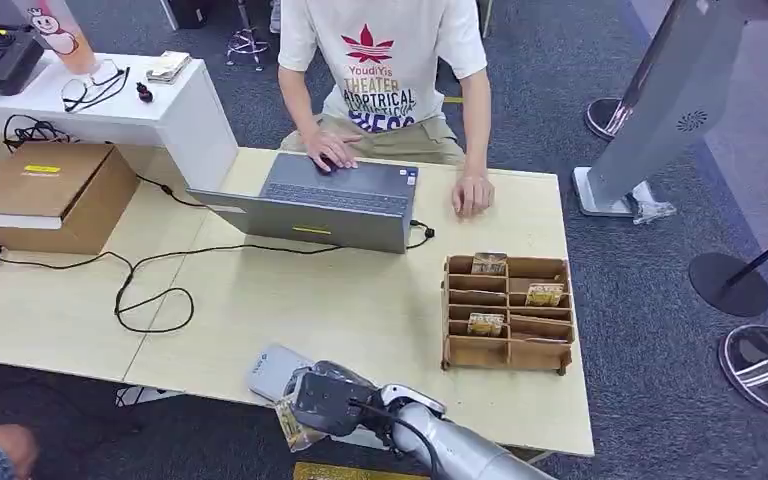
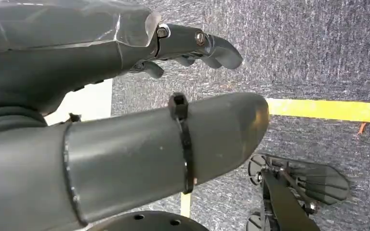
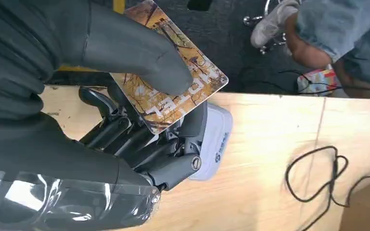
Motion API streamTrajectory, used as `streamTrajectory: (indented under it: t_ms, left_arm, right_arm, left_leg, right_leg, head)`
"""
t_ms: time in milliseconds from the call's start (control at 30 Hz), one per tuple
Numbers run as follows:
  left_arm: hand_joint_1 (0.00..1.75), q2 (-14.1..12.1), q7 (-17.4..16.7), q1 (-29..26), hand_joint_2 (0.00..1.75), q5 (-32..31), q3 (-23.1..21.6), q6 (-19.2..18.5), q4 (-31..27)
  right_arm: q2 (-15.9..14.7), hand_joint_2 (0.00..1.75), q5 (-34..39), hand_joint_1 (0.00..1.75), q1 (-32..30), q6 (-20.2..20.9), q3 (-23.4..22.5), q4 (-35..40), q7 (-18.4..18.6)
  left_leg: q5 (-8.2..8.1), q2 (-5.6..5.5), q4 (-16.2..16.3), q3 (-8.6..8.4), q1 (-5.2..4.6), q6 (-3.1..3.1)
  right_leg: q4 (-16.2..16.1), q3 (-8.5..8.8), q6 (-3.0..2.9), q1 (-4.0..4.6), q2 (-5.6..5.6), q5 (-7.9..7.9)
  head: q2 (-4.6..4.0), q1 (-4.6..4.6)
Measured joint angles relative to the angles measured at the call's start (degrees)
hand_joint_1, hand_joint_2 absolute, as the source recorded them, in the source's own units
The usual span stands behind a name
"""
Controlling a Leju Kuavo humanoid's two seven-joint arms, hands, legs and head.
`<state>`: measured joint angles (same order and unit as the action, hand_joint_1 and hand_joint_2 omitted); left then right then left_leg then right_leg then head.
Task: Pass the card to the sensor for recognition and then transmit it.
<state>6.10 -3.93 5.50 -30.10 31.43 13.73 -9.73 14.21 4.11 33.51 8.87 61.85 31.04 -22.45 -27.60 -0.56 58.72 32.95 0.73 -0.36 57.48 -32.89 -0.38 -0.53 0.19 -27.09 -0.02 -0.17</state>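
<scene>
Glossy rectangular card (image 3: 173, 91) in right hand (image 3: 125, 110)

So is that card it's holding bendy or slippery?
Probably stiff: the card stays flat though pinched by the right hand near one end. Its glossy face looks slippery. Likely light, being so thin.

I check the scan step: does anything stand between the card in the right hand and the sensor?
Nothing visible does. The right hand holds the card beside the white sensor at the table's near edge; only the hand's own fingers lie between them.
</scene>
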Motion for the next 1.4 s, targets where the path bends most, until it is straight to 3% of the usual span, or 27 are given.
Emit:
streamTrajectory:
  t_ms: [600,933,1400]
  left_arm:
    - [0.0,0.8,-0.2,0.4,0.0,-0.6,0.0,0.9,0.0]
    - [0.0,1.2,-0.7,0.4,0.0,-0.6,-0.1,1.1,0.0]
    - [0.0,1.7,-0.9,0.7,0.0,-0.7,-0.5,1.6,0.0]
  right_arm:
    - [2.7,1.75,1.5,1.75,1.1,-1.9,0.7,-5.3,1.8]
    - [2.7,1.75,6.4,1.75,3.1,-2.3,-3.9,-5.3,0.9]
    - [2.7,1.75,7.0,1.75,4.6,-3.5,-7.9,-5.0,1.3]
  left_leg:
    - [0.0,0.0,0.0,0.0,0.0,0.0]
    - [0.0,0.0,0.0,-0.01,0.0,0.0]
    - [0.0,0.0,0.0,-0.01,0.0,0.0]
  right_leg:
    - [0.0,0.0,0.0,0.0,0.0,0.0]
    - [0.0,0.0,0.0,0.0,0.0,0.0]
    - [0.0,-0.01,0.0,0.0,0.0,0.0]
  head:
    - [0.0,0.02]
    - [0.0,0.02]
    - [0.0,0.02]
